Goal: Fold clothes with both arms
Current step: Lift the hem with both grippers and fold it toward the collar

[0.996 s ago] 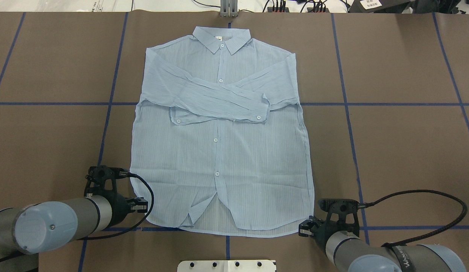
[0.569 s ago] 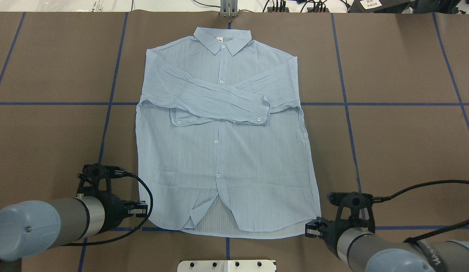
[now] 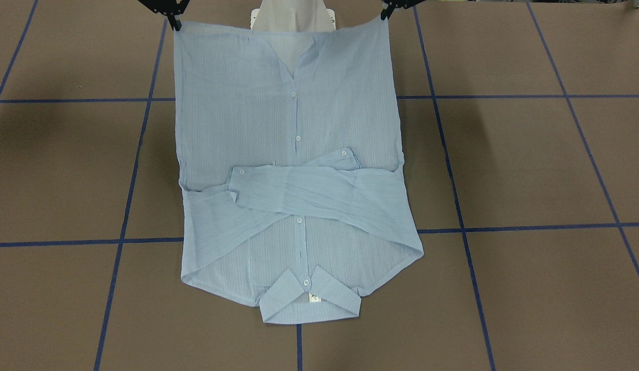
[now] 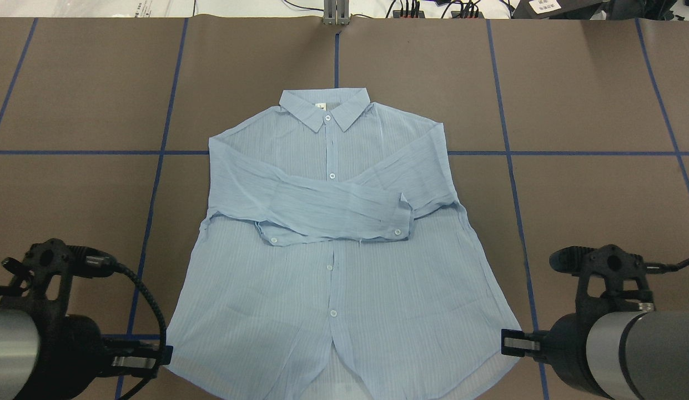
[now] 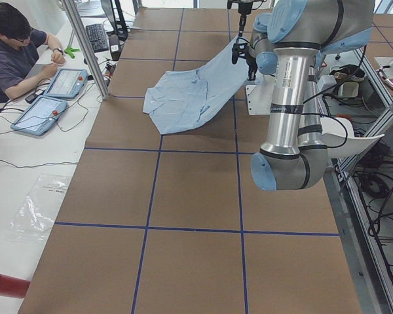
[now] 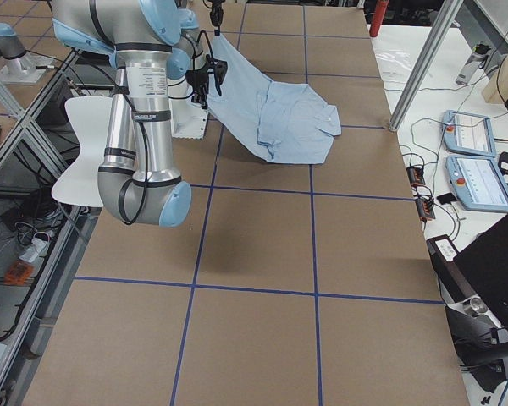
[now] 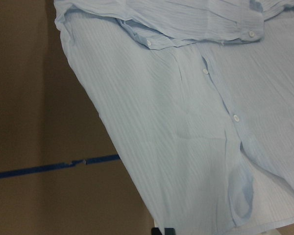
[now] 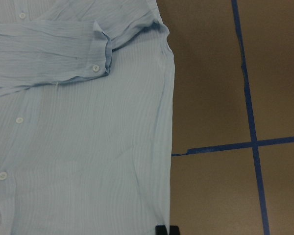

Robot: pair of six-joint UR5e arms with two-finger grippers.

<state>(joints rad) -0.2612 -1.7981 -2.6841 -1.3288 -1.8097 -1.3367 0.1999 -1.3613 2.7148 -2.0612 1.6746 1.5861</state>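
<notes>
Two raised hem corners of the shirt (image 4: pixel 333 222) sit clamped — left tool (image 4: pixel 165 354), right tool (image 4: pixel 505 343).

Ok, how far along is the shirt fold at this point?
Done: both sleeves lie crossed over the chest of the shirt. In hand: the left gripper and right gripper each pinch a corner of the hem, and the side views show the hem raised off the table while the collar end lies flat. To do: carrying the hem over to the collar, then any further folds.
</notes>
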